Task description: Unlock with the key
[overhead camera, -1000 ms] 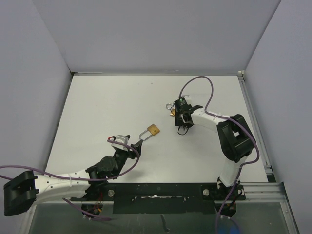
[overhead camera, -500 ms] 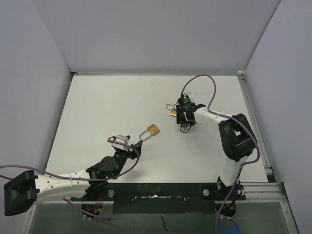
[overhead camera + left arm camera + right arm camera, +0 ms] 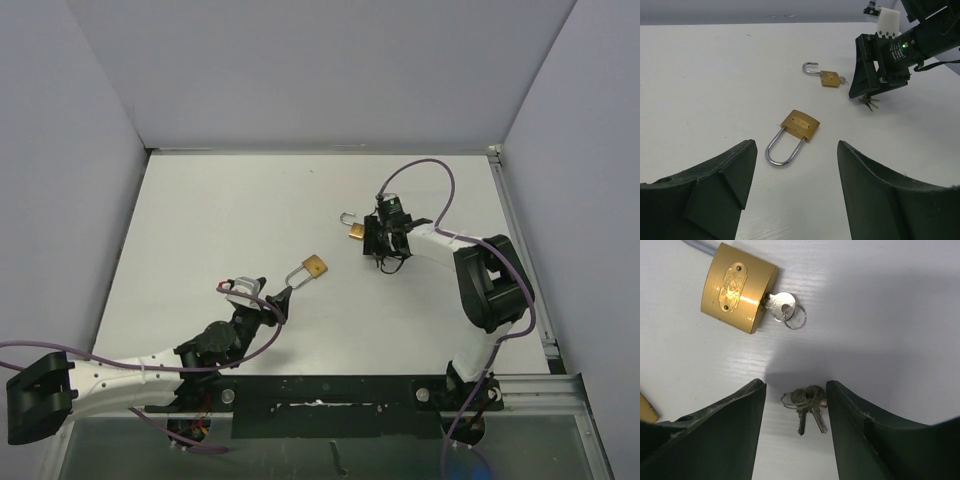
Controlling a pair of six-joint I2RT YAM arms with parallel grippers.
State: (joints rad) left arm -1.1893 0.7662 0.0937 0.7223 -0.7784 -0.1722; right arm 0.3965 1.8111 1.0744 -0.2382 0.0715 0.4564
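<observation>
I see the right gripper (image 3: 796, 385) with its jaws parted and nothing clamped. A small key bunch (image 3: 806, 404) lies flat on the white table (image 3: 880, 300) between the fingers, at the lower centre of the right wrist view, blades pointing down the frame. Above it, in the upper left, sits the brass padlock (image 3: 738, 287) with a single key (image 3: 779, 305) pushed into its base. The key's long axis runs roughly left to right, in line with the lock body, with its head and ring to the right. From overhead this padlock is right of centre, its shackle (image 3: 346, 216) swung open toward the upper left. A second padlock (image 3: 315, 266), shackle closed and pointing lower left, lies near the centre. My left gripper (image 3: 265, 293) is spread wide just below and left of it, holding nothing.
</observation>
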